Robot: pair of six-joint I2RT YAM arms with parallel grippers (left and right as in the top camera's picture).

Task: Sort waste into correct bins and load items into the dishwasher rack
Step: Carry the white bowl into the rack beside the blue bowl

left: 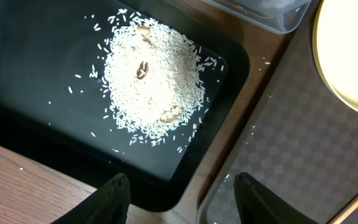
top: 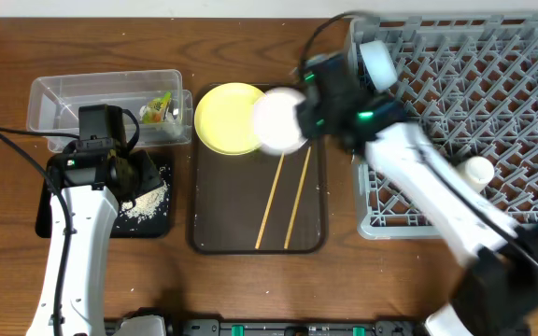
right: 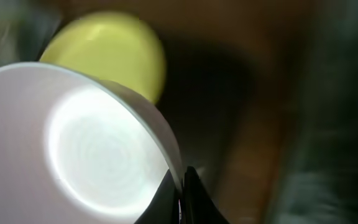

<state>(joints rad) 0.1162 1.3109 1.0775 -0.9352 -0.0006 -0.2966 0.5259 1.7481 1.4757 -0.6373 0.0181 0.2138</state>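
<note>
Clamps right gripper [right: 180, 186] on rim of round white bowl [top: 278, 119], overlapping round yellow plate [top: 222, 117]; holds left gripper [left: 182, 190], jaws apart, over corner of shallow black tray [left: 30, 62].

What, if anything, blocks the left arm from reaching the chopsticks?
Nothing obvious; likely yes: the left gripper is open, empty, near the brown tray; the chopsticks lie uncovered, and the right gripper holds the white bowl off them.

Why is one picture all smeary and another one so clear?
Right wrist view: the background is smeared, the white bowl glares bright in the middle and the yellow plate is fuzzy. Left wrist view: sharp, each grain of the rice pile shows. Overhead view: mostly clear, only the right arm looks streaky.
</note>
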